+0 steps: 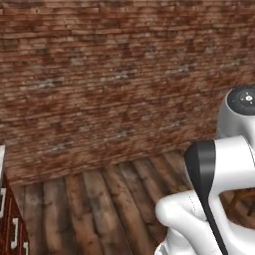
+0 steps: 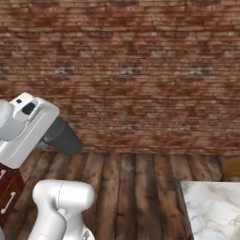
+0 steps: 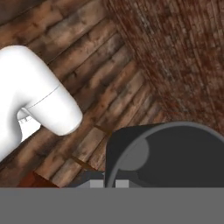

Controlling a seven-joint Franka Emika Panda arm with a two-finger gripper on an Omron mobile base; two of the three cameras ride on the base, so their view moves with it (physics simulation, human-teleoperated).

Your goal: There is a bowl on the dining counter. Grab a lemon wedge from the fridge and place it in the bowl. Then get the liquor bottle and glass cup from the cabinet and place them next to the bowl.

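Apparently the end effector point(image 3: 110, 183) is closed on a dark grey cup, facing plank floor point(image 3: 87, 78) and brick wall point(image 3: 183, 57).

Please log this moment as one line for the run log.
arm: folded over base | gripper: holding a dark grey cup | ahead: brick wall, plank floor | marble counter: corner at right

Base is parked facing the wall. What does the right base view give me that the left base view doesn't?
Right base view alone: a corner of a white-grey marble counter top at lower right, with a brown object behind it that is too cropped to name. Both views: a red-brown cabinet front with pale handles at lower left. Both share the brick wall, the plank floor and the arm.
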